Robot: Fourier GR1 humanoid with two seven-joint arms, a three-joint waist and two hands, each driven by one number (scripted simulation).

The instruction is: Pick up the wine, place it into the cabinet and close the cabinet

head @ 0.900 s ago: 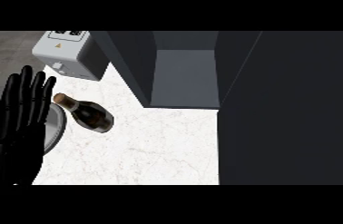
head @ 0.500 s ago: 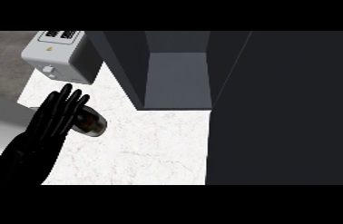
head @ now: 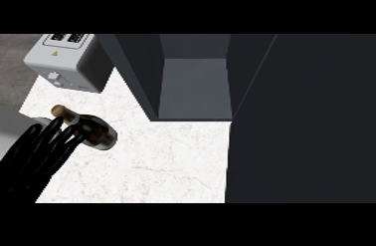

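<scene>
One view only: from the head, facing steeply down, close over counter (head: 169, 165); cabinet (head: 195, 85) top centre, toaster (head: 62, 63) upper left

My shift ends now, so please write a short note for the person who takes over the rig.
Left hand: open, fingers straight, against the wine, at the view's lower left.
Right hand: not in view.
Wine: standing on the counter, near the toaster, left of the cabinet.
Cabinet: open, nothing seen inside.
Done: nothing yet.
Left: grasp the wine, place it inside, close the cabinet.
</scene>
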